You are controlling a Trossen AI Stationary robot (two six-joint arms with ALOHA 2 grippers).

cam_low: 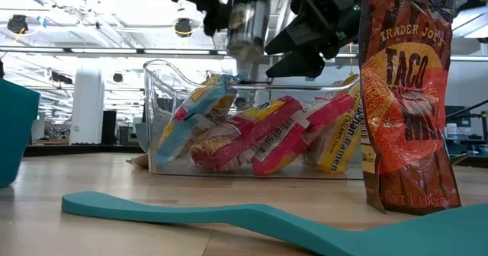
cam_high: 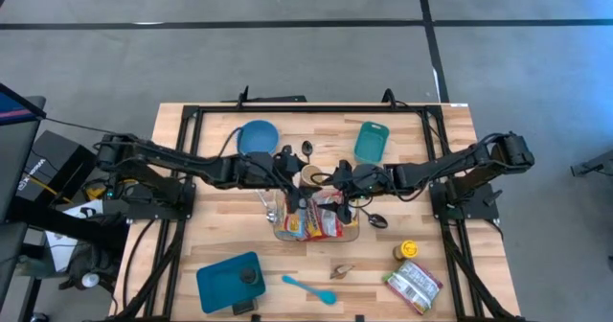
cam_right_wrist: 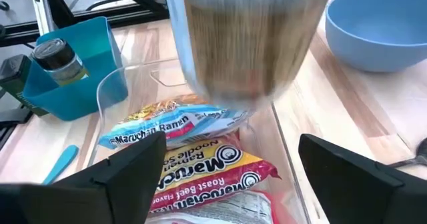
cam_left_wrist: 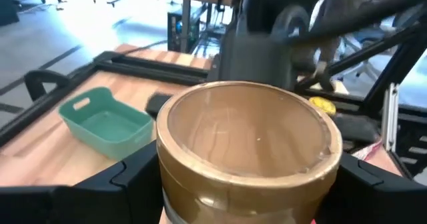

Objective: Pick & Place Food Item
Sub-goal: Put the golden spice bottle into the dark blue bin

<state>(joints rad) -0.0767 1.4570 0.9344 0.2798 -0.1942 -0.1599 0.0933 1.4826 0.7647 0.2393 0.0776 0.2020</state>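
High view looks straight down on the whole table (cam_high: 450, 130), far off, with the bin (cam_high: 316, 224) at frame centre. Low view sits at tabletop height, close, facing level across the wood to the same bin (cam_low: 252, 134), a taco bag (cam_low: 408, 96) at right. Left wrist view looks from very near onto a can (cam_left_wrist: 243, 144) filling centre frame; right wrist view faces down into the bin (cam_right_wrist: 220, 164), the can (cam_right_wrist: 247, 37) at top.

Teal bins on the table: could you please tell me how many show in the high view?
2. One teal bin sits at the picture's lower left, holding a small jar; a lighter teal bin lies near the top, right of the blue bowl.
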